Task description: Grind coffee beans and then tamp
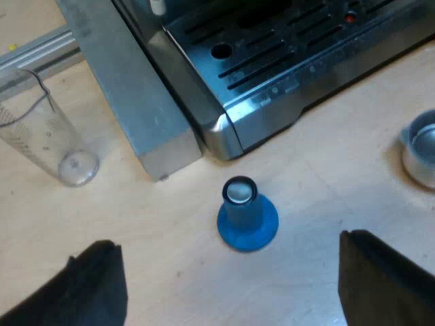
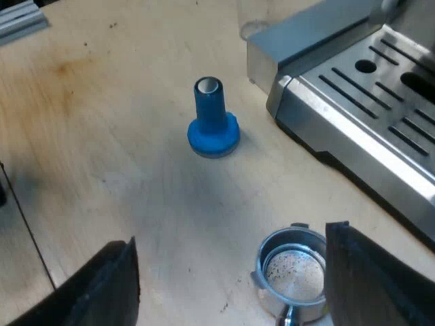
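The left gripper (image 1: 238, 299) is spread wide, with nothing between its black fingers (image 1: 95, 288). Ahead of it, a clear measuring glass (image 1: 47, 136) rests on the wooden surface (image 1: 170, 272), near an aluminium rail (image 1: 37, 51) and beside the grey side of the espresso machine (image 1: 146, 102). The machine's slotted drip tray (image 1: 285, 61) juts out over the surface, its steel corner pointing at the blue tamper (image 1: 246, 217). The tamper stands upright on its wide base, just off that corner and apart from it, beyond the fingertips and roughly in line with the gap between them. Farther along the tray's front edge sits the round metal cup of the holder (image 1: 423, 148).

The right gripper (image 2: 231, 272) is also spread wide and grips nothing. The tamper (image 2: 213, 122) stands well ahead of it on bare surface, near the tray's corner (image 2: 282, 92). The holder (image 2: 293, 272) lies between the fingers, close against one of them (whether it touches, I cannot tell), its basket facing up with brown specks inside.
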`<state>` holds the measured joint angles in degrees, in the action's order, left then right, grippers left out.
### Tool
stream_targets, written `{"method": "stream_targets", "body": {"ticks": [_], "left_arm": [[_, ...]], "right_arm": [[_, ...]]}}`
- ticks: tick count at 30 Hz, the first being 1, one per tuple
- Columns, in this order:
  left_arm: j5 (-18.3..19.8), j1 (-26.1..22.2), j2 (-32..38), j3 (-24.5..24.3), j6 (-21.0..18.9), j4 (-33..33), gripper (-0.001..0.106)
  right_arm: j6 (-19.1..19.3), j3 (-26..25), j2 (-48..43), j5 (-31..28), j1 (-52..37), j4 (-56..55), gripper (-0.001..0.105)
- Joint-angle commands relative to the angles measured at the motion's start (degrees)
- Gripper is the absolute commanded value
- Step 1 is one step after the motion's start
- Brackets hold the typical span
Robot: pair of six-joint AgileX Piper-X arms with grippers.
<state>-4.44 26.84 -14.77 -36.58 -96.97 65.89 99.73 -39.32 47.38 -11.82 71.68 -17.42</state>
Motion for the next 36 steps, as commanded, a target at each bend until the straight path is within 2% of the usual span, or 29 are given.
{"method": "stream_targets", "body": {"ticks": [1, 5, 8, 13, 18, 19, 20, 26, 36], "left_arm": [[-1.6, 0.3, -2.6, -0.4, -1.1, -0.2, 0.066], [-2.1, 0.3, -5.5, -0.4, -1.1, -0.9, 0.066], [-2.7, 0.3, -12.1, -0.4, -1.1, -5.4, 0.066], [-2.1, -0.7, -18.7, -0.4, -0.9, -9.0, 0.066], [3.9, -6.2, -24.8, -0.4, -1.8, -12.1, 0.066], [3.9, -6.2, -24.8, -0.4, -1.8, -12.1, 0.066], [7.4, -7.5, -27.4, -0.4, -2.0, -13.9, 0.066], [9.0, -7.2, -31.5, -0.4, -1.5, -13.5, 0.066], [6.4, -7.2, -40.7, -0.4, -1.3, -17.1, 0.066]], "right_arm": [[0.4, 1.3, -0.2, -1.8, 0.0, 3.7, 0.067], [0.4, 2.0, -0.2, -5.1, 0.0, 5.7, 0.070], [0.4, 2.0, -0.2, -5.1, 0.0, 5.7, 0.070], [0.4, 2.0, -0.2, -5.1, 0.0, 5.7, 0.070], [0.4, 2.0, -0.2, -3.3, 0.0, 5.7, 0.070], [0.4, 2.0, -0.2, -3.3, 0.0, 5.7, 0.070], [0.4, 2.0, -0.2, -3.3, 0.0, 5.7, 0.070], [0.4, 2.0, -0.2, -3.3, 0.0, 5.7, 0.070], [0.4, 2.0, -0.2, -4.3, 0.0, 5.7, 0.070]]}}
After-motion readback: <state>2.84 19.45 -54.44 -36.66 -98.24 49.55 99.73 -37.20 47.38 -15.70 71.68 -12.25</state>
